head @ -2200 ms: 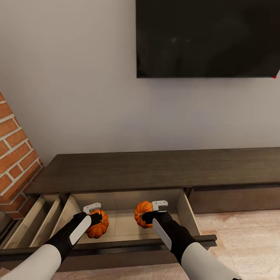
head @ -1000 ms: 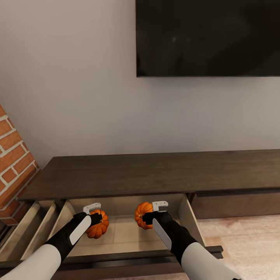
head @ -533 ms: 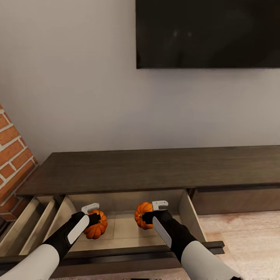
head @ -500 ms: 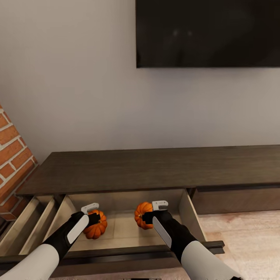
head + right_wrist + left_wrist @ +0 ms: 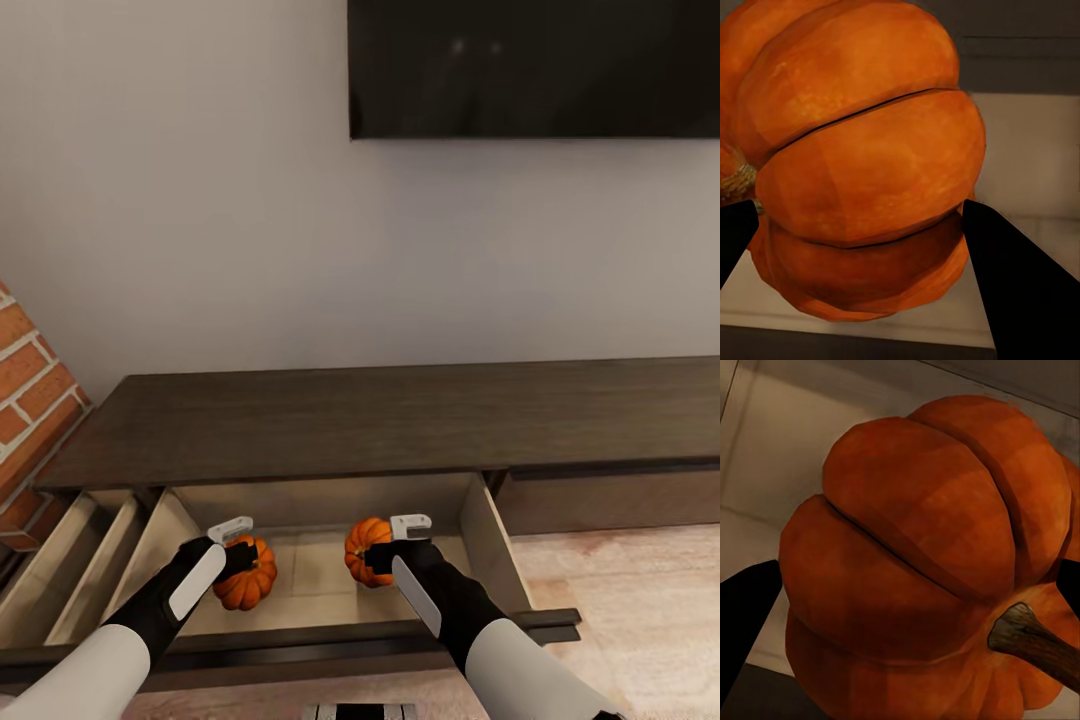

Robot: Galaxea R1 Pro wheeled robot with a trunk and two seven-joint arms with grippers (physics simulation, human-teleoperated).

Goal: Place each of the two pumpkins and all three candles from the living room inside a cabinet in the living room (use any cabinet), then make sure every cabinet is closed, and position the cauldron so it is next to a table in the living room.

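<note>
1. Reaching forward from the near edge of the head view, both arms end over the open drawer (image 5: 300, 600) of the cabinet (image 5: 400, 420).
2. The left gripper (image 5: 240, 560) is clamped on the left pumpkin (image 5: 248, 578). In the left wrist view the dark fingers (image 5: 742, 622) press both flanks of that pumpkin (image 5: 922, 555), whose brown stem (image 5: 1035, 641) points off to one side.
3. The right gripper (image 5: 375, 555) is clamped on the right pumpkin (image 5: 362, 550). In the right wrist view its fingers (image 5: 1020, 285) bracket that pumpkin (image 5: 862, 157) on either side, touching it.
4. Both pumpkins sit inside the drawer's outline in the head view, over its light beige floor and well apart from each other. Whether either one rests on the floor or hangs just above it cannot be told.
5. The drawer's dark front rail (image 5: 300, 645) runs across the near side, beneath both forearms.
6. To the robot's left, a second drawer (image 5: 70, 560) is also pulled out, showing beige dividers.
7. To the robot's right, a drawer front (image 5: 610, 500) sits flush and closed; pale wood floor (image 5: 630, 580) lies below it.
8. The cabinet's flat dark top spans the width of the view.
9. Beyond it stands a plain light wall (image 5: 250, 220), with a brick column (image 5: 30, 390) at its left edge.
10. A dark television (image 5: 530, 65) is mounted high on the wall, toward the right.
</note>
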